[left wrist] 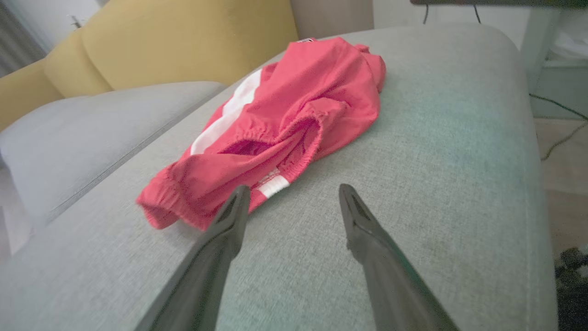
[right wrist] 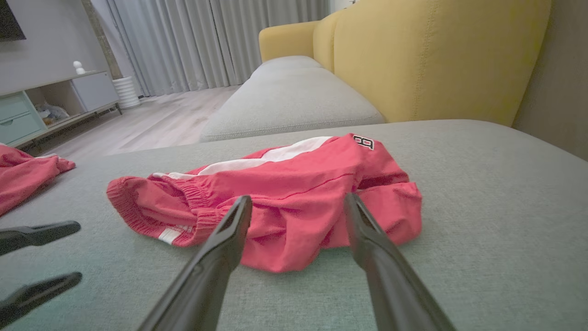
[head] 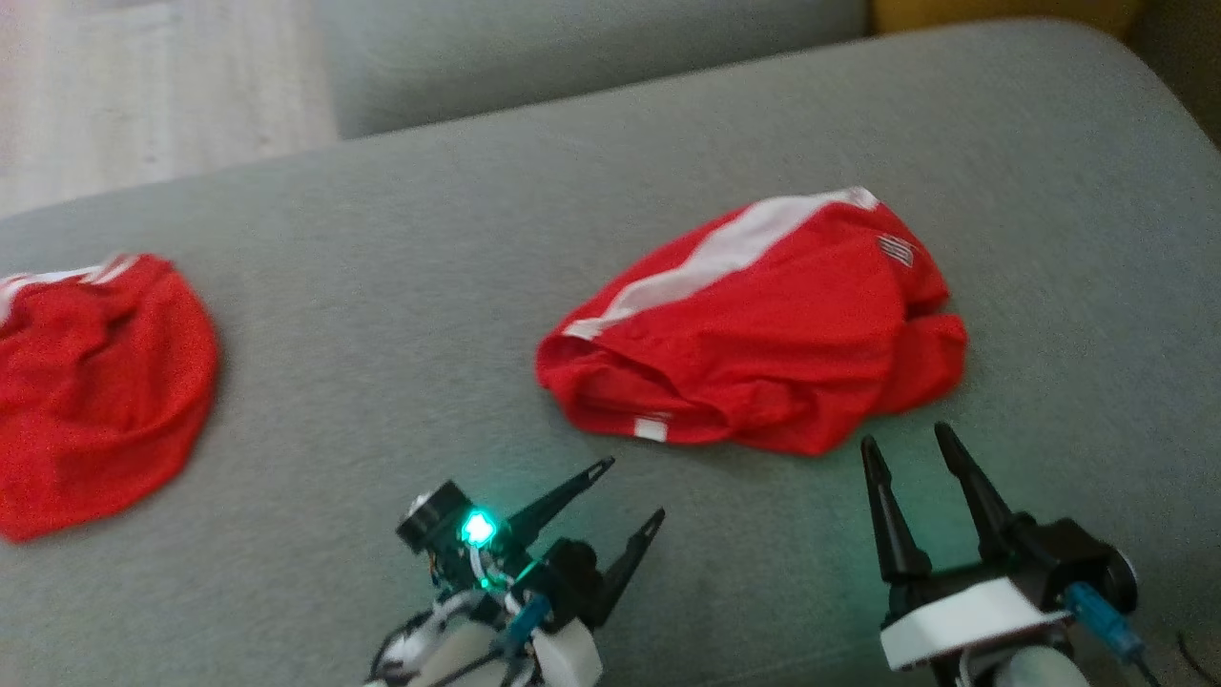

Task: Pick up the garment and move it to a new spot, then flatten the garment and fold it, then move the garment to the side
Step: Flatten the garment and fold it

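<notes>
The garment (head: 763, 324) is a pair of red shorts with a white side stripe, lying crumpled on the grey cushion (head: 401, 286). Its elastic waistband faces my left gripper (head: 634, 491), which stands open just short of it, nothing between the fingers. My right gripper (head: 906, 444) is open too, its tips close to the garment's near edge. In the left wrist view the garment (left wrist: 285, 119) lies ahead of the left gripper (left wrist: 294, 193). In the right wrist view the garment (right wrist: 285, 193) sits right beyond the right gripper (right wrist: 298, 202).
A second red garment (head: 86, 382) lies at the cushion's left edge. A yellow sofa back (right wrist: 436, 55) and another grey seat cushion (right wrist: 285, 101) stand behind. My left gripper's fingers (right wrist: 36, 230) show at the lower left of the right wrist view. Wooden floor lies beyond.
</notes>
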Motion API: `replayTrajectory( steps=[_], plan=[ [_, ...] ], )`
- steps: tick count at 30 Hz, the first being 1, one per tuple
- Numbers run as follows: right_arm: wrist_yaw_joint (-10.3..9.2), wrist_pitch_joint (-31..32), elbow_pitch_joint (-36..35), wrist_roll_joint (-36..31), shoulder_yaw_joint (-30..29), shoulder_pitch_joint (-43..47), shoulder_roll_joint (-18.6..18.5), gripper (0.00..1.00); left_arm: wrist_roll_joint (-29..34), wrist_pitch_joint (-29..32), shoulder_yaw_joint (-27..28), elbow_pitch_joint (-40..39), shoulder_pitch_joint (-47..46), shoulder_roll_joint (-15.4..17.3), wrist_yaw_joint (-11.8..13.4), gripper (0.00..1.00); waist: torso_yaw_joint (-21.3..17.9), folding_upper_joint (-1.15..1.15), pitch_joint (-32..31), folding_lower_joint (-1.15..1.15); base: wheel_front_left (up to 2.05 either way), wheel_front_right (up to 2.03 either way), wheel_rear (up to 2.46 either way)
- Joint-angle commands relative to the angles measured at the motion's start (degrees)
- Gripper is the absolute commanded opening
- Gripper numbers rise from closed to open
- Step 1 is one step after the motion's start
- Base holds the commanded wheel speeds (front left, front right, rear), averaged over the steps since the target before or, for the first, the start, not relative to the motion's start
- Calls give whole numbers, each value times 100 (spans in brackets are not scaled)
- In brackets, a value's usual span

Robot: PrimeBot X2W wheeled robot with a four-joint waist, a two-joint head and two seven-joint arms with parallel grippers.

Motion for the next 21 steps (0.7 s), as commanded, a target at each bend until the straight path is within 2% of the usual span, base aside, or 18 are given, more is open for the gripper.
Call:
replayTrajectory(
  steps=[1, 10, 17, 18, 19, 20, 21],
  plan=[
    [39, -23, -209, 40, 167, -281, -35, 100, 108, -53, 63, 49, -407, 36, 34, 100, -430, 0, 396, -2, 0, 0, 0],
    [39, -23, -268, 154, 295, -493, -35, 100, 99, -53, -197, 895, -1210, 225, 127, 100, -938, 0, 770, -2, 0, 0, 0],
    [39, -23, -291, 193, 325, -577, -35, 100, -57, -53, -289, 1182, -1433, 410, 250, 100, -1093, 0, 891, -2, 0, 0, 0],
    [39, -23, -292, 193, 325, -584, -35, 100, -84, -53, -303, 1212, -1452, 423, 257, 95, -1100, 0, 901, -2, 0, 0, 0],
    [39, -23, -294, 193, 324, -591, -35, 100, -111, -53, -318, 1241, -1467, 434, 264, 78, -1107, 0, 908, -2, 0, 0, 0],
    [39, -23, -295, 195, 324, -598, -35, 100, -135, -53, -334, 1269, -1482, 443, 273, 55, -1109, 0, 915, -2, 0, 0, 0],
    [39, -23, -295, 195, 324, -598, -35, 100, -135, -53, -334, 1269, -1482, 443, 273, 55, -1109, 0, 915, -2, 0, 0, 0]
  ],
)
